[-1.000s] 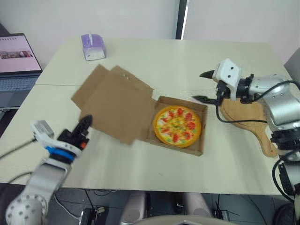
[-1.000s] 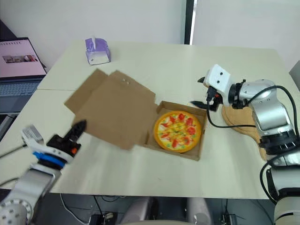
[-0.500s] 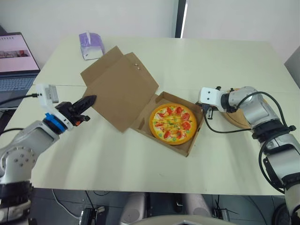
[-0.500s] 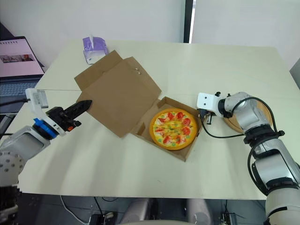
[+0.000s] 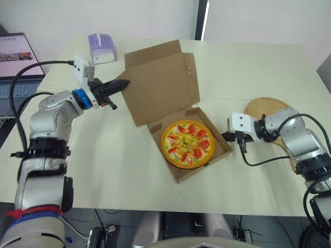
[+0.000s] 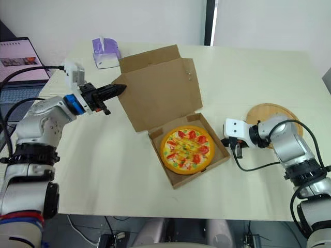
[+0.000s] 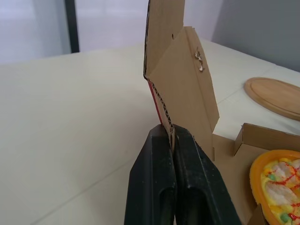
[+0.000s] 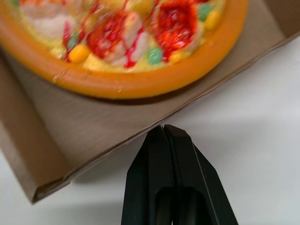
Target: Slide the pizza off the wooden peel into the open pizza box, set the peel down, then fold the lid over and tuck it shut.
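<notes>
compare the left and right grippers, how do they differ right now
The left gripper is shut on the lid, pinching its edge and holding it raised; the right gripper is shut on nothing. The left gripper is up off the table at the lid's left edge; the right gripper sits low at the right wall of the box, near the pizza. Both have their fingers closed and point toward the box.

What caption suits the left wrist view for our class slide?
Left claw shut on the edge of the raised lid; pizza in the box, peel on the table.
</notes>
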Available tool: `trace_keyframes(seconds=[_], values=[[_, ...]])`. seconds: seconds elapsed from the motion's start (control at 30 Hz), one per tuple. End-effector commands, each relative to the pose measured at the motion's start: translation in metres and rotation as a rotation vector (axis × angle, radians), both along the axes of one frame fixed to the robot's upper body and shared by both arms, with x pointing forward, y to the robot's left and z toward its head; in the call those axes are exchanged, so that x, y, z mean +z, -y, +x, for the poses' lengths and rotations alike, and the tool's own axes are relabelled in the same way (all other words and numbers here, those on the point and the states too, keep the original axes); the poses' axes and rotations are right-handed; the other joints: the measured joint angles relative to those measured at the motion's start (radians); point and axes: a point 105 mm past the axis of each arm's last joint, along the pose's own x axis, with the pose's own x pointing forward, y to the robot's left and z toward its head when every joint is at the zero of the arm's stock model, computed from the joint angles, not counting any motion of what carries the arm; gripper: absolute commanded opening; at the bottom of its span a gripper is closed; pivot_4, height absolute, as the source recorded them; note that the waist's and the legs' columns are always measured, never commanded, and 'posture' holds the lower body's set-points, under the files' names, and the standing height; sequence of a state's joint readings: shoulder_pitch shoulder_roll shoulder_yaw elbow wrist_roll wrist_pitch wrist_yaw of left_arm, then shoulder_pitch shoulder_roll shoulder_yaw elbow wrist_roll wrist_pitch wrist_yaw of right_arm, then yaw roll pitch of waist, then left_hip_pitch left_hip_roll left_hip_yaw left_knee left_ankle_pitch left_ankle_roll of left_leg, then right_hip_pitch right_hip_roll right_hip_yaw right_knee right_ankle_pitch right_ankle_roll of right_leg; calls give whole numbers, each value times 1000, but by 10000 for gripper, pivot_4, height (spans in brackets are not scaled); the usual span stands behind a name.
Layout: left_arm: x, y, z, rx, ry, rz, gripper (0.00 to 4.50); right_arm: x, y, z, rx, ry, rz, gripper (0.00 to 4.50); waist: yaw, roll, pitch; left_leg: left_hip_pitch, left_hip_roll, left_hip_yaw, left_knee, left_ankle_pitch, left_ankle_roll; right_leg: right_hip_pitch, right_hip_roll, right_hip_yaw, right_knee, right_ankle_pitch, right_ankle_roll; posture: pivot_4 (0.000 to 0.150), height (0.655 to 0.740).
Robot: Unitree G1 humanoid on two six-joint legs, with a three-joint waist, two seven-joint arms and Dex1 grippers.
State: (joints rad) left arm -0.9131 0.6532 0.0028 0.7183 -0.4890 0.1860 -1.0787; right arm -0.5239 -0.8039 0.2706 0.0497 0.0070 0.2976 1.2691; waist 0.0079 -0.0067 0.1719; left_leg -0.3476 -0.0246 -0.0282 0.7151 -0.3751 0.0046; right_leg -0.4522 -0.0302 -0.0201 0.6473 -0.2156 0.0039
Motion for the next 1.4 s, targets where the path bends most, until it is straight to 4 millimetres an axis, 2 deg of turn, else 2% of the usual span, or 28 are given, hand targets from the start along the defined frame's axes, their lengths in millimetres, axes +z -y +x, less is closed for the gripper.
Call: trace_keyframes(seconds=[0.03,0.13,0.27,0.53,0.63,0.77,0.9,1.13,1.4], values=[[20,16,10,-37,131,27,0,18,-6,-8,-16,41,54,178,-1,0,0,-1,0,0,0,0,0,-1,0,0,0,0,0,1500,7251],[28,27,17,-49,190,28,0,18,-9,-14,-44,35,79,178,-1,0,0,-1,0,0,0,0,0,-2,0,0,1,0,0,1500,7251],[27,37,18,-89,224,58,0,22,-7,-12,-104,62,101,178,-11,0,0,-1,0,2,0,0,0,-3,0,2,2,0,0,1500,7251],[44,47,19,-104,320,63,0,44,21,6,-268,162,162,178,-6,-1,0,-2,0,2,0,0,0,-3,0,2,3,0,1,1500,7251],[54,53,15,-138,360,68,0,61,29,17,-345,218,264,4884,-7,-1,0,-2,0,2,0,0,0,-3,0,2,3,0,1,1500,7251],[63,56,11,-174,388,55,0,91,28,26,-396,281,438,18017,-10,-1,0,-2,0,3,0,0,0,-4,0,3,4,0,1,1500,7251],[63,59,5,-217,404,74,0,108,27,32,-432,292,548,29853,-11,-1,0,-2,0,3,0,0,0,-4,1,3,5,0,1,1500,7251],[58,61,0,-244,405,84,0,124,28,55,-502,300,629,29853,-12,-1,0,-1,0,5,1,0,1,-5,1,5,8,0,1,1500,7251],[54,63,-3,-260,398,73,0,130,3,67,-411,235,691,29853,-14,-1,0,-1,0,6,2,0,1,-5,1,6,10,0,1,1500,7251]])
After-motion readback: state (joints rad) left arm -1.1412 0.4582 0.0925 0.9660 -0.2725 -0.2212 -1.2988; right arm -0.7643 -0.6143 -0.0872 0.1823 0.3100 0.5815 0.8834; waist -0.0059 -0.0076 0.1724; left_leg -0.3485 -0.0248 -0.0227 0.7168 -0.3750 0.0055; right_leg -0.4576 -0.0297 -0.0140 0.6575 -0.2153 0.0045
